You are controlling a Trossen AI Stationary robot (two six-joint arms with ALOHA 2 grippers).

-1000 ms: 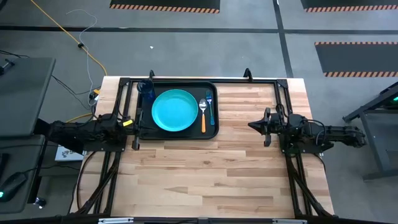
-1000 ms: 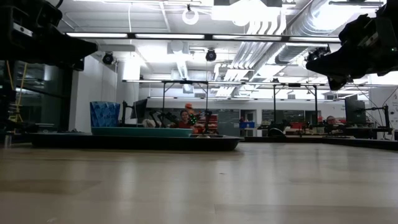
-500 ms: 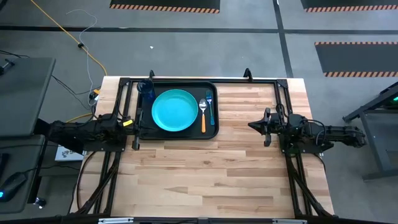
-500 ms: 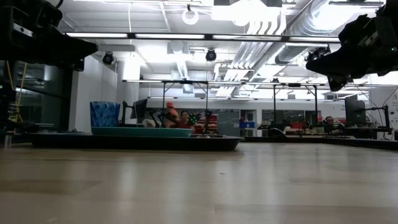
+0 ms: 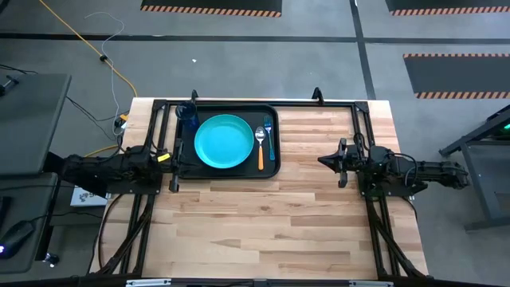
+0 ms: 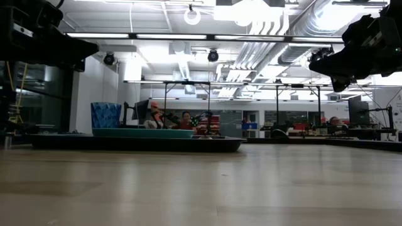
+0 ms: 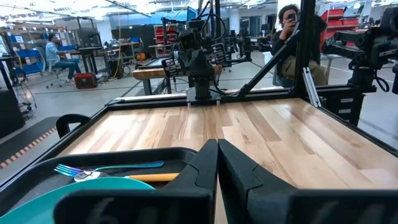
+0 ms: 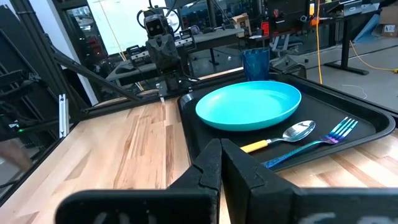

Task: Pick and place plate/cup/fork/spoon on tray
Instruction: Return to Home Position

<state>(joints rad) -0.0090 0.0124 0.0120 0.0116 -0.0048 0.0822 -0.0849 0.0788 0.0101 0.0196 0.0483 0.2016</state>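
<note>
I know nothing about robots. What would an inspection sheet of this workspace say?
Surface: light wooden table.
Job's things: large black rectangular tray holds round turquoise plate, dark-blue translucent cup, orange-handled metal spoon, shiny blue metal fork.
Clutter: nothing seen.
Pincers: left pincer shut, at the tray's left edge; right pincer shut, over bare wood.
Cables: yellow cable on the floor.
Surroundings: person beyond the table.
</note>
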